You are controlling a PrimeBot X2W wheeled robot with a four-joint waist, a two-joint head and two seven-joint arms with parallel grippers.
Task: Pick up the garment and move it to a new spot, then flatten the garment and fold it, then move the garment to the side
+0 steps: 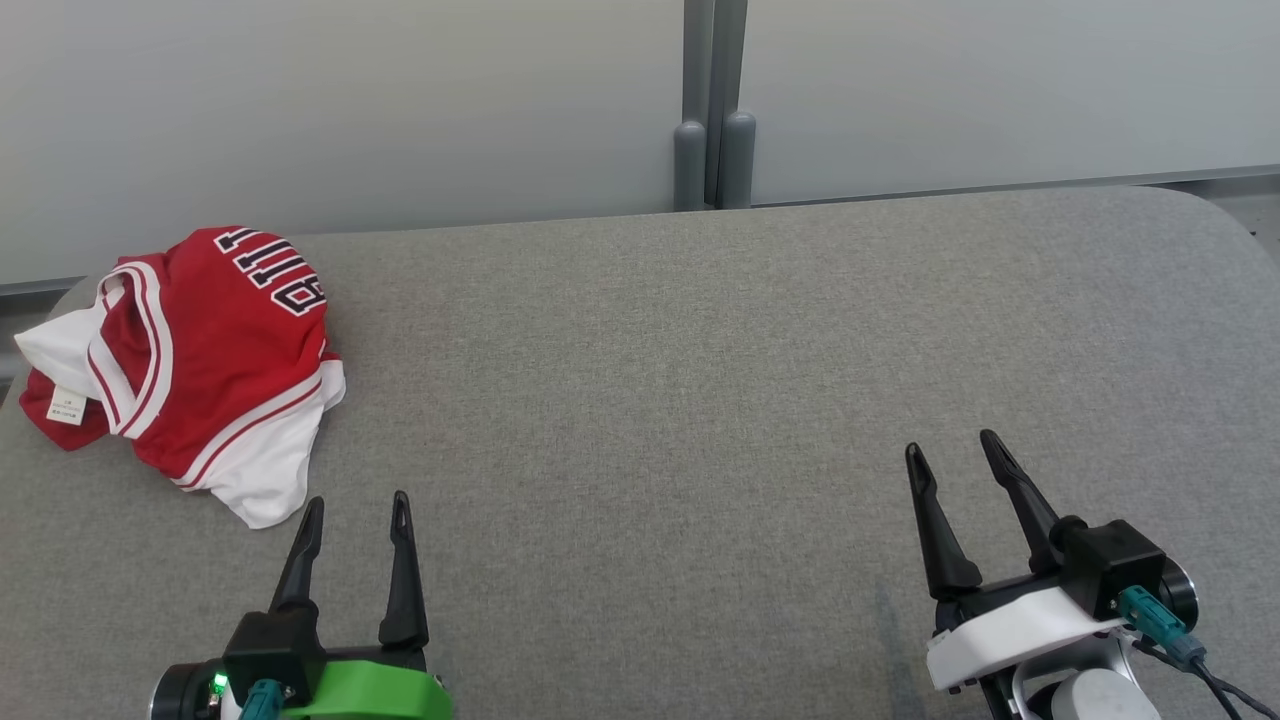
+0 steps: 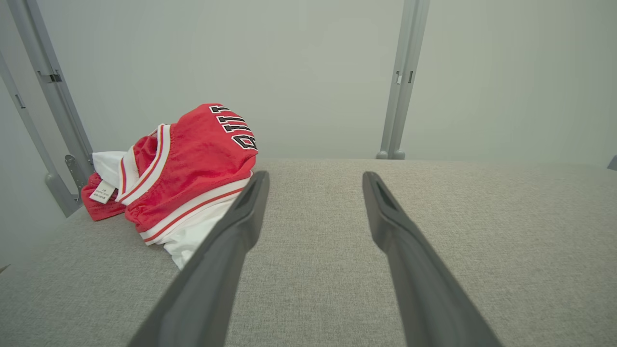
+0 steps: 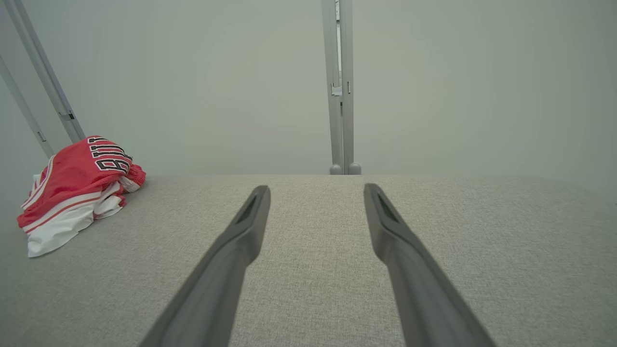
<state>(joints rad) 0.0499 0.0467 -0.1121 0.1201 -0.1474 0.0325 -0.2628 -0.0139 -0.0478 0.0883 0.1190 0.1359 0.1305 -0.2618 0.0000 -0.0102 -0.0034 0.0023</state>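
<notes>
The red and white garment (image 1: pixel 200 360) lies in a crumpled heap at the far left corner of the gray table (image 1: pixel 700 400). The left tool (image 1: pixel 357 500) sits near the front edge, close to the heap, fingers spread wide and holding nothing. The right tool (image 1: pixel 951 443) is well apart at the front right, also spread and empty. I think the pick-up has not begun. Next, the left tool should reach to the heap and close on a bunched bit of cloth.

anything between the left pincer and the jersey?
Nothing visible. The left pincer is open, and only bare grey surface lies between it and the crumpled red-and-white jersey, just ahead to its left.
</notes>
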